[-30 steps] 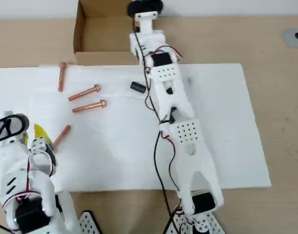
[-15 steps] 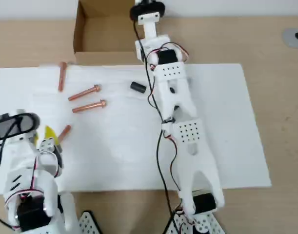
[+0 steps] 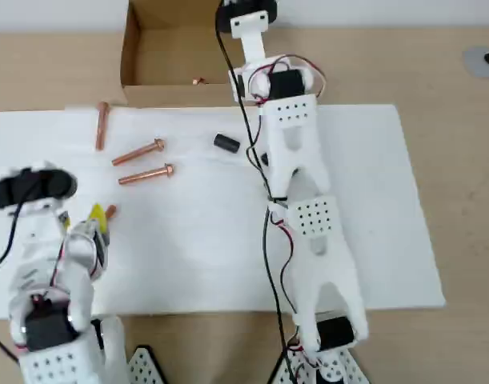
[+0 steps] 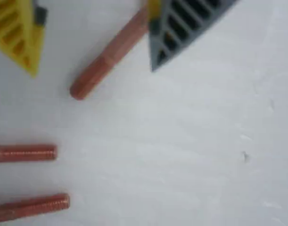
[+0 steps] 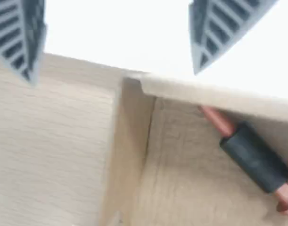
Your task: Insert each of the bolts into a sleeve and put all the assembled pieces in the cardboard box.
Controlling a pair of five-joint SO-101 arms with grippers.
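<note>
My R hand [image 5: 115, 70] hangs over the cardboard box [image 3: 132, 50], above its near corner, fingers spread wide w/ nothing btwn them. Inside the box, tucked against the near wall, lies one assembled piece [image 5: 254, 157]: a copper bolt w/ a black sleeve round the shank, copper showing at both ends.

Just outside that near wall, on the white foam sheet [image 3: 364, 200], a loose sleeve [image 3: 226, 144] lies on its side close beside my R arm, not touching the box.

Three free bolts lie on the sheet, off toward my L side. The nearest bolt [image 3: 102, 126] sits just off the box's other front corner. Farther from the box, a second bolt [image 3: 138, 152] and a third bolt [image 3: 146, 174] lie side by side, roughly parallel, apart from each other.

My L hand [image 4: 93, 70] is farthest from the box, low over the sheet. It's spread: yellow finger [image 4: 16, 33] one side, grey finger [image 4: 181, 28] the other. A fourth bolt [image 4: 108, 59] lies flat btwn them, one end running under the grey finger. Can't tell if that finger touches it; it isn't pinched.

Sheet and box rest on the wooden bench [image 3: 452, 120].
</note>
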